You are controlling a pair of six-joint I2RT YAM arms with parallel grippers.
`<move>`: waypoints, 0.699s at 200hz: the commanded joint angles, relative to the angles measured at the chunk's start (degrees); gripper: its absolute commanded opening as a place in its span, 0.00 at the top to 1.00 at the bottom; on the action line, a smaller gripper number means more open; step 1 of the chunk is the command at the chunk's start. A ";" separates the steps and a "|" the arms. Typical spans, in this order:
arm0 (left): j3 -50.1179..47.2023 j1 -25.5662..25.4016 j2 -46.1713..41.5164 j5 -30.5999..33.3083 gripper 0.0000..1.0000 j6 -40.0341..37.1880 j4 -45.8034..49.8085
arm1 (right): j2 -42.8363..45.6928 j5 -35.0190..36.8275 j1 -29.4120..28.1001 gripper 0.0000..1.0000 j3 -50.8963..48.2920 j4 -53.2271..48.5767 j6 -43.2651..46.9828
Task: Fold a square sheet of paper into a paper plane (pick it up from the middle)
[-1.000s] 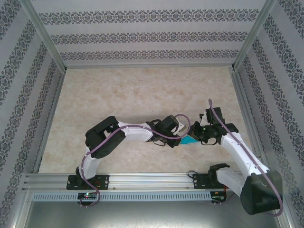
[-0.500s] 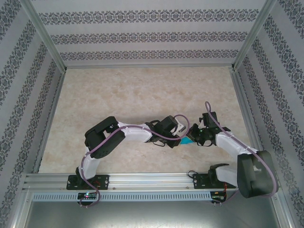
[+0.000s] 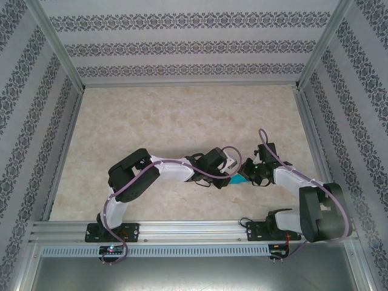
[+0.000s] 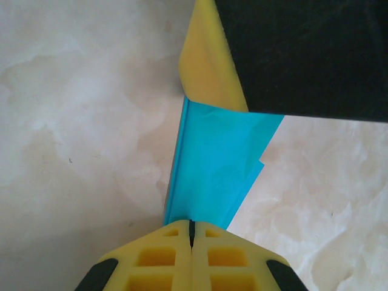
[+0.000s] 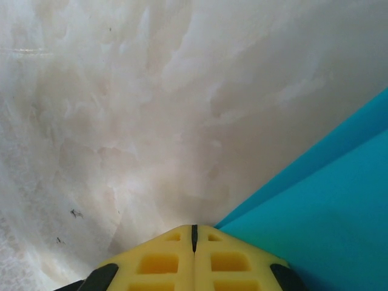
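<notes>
Top external view gives you both arms bent inward over the marbled table (image 3: 182, 121), meeting right of centre near the front rail; the left gripper (image 3: 232, 176) and the right gripper (image 3: 248, 176) face each other tip to tip, and the turquoise paper (image 3: 240, 180) shows as a small sliver between them; from the left wrist you see the left gripper's yellow fingers (image 4: 176, 236) pressed flat together with only a thin seam between, and the paper coming straight out of them, so that claw is clamped on it; the paper is folded, with a long crease down one edge and a second layer stepping out at the other; its far end runs up to a yellow finger of the right gripper and passes behind that gripper's black body; from the right wrist you see the right gripper's fingers closed too, seam tight; the paper lies just beside one finger, over the table; you cannot tell whether those jaws pinch it
</notes>
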State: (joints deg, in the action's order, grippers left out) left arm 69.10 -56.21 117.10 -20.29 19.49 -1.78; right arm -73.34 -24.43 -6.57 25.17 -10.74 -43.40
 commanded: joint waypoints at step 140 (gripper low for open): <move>-9.80 0.47 0.08 2.20 1.00 -2.12 12.31 | 10.73 1.41 -4.94 0.94 -3.24 4.64 -10.23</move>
State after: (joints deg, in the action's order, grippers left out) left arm 64.40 -56.14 114.59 -20.29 18.98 -4.29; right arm -64.62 -21.56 -8.84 23.44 -9.10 -48.99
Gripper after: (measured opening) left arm 0.067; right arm 0.061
